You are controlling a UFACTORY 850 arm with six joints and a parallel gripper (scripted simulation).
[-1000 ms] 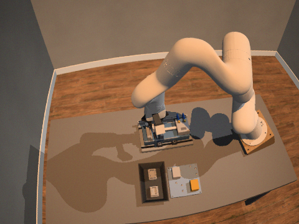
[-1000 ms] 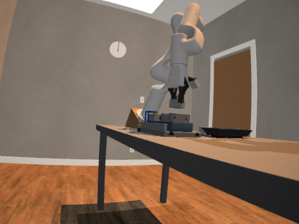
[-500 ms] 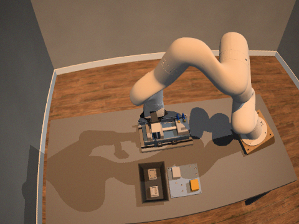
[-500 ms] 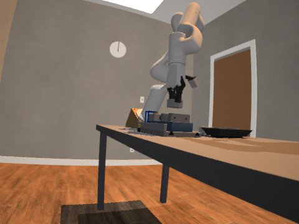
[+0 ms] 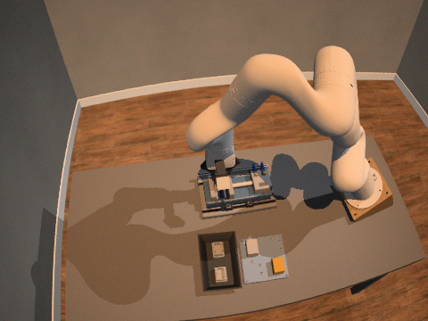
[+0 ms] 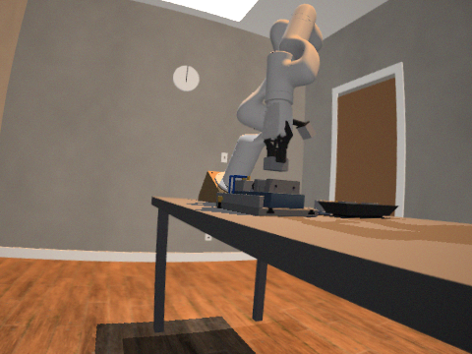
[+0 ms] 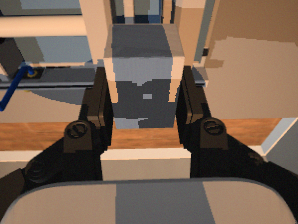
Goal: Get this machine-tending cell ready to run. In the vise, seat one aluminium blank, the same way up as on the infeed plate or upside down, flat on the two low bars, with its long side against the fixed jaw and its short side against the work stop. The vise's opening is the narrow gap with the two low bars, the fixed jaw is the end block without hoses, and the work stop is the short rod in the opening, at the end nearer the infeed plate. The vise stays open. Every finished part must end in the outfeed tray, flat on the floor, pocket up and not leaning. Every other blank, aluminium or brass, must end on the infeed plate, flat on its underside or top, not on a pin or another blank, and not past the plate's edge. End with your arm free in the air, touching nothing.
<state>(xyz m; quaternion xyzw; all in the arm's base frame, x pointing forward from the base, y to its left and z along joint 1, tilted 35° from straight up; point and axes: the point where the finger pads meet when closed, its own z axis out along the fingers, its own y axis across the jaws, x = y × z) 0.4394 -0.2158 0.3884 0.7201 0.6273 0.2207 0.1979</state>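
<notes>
My gripper [image 6: 276, 148] is shut on a grey aluminium blank [image 6: 275, 164] and holds it in the air above the vise [image 6: 261, 194]. In the wrist view the blank [image 7: 142, 75] fills the space between the two black fingers, with the vise's bars and jaws below it. From above, the blank hangs over the left part of the vise [image 5: 234, 191]. The infeed plate [image 5: 264, 259] holds one aluminium blank [image 5: 252, 246] and one brass blank [image 5: 278, 265], both lying flat. The outfeed tray [image 5: 218, 263] holds two finished parts [image 5: 218, 250] [image 5: 220, 274], pocket up.
Blue hoses [image 5: 259, 168] stand at the vise's far right end. The arm's base [image 5: 367, 196] sits at the table's right. The tray and the plate lie side by side in front of the vise. The tray [image 6: 356, 207] also shows in the side view.
</notes>
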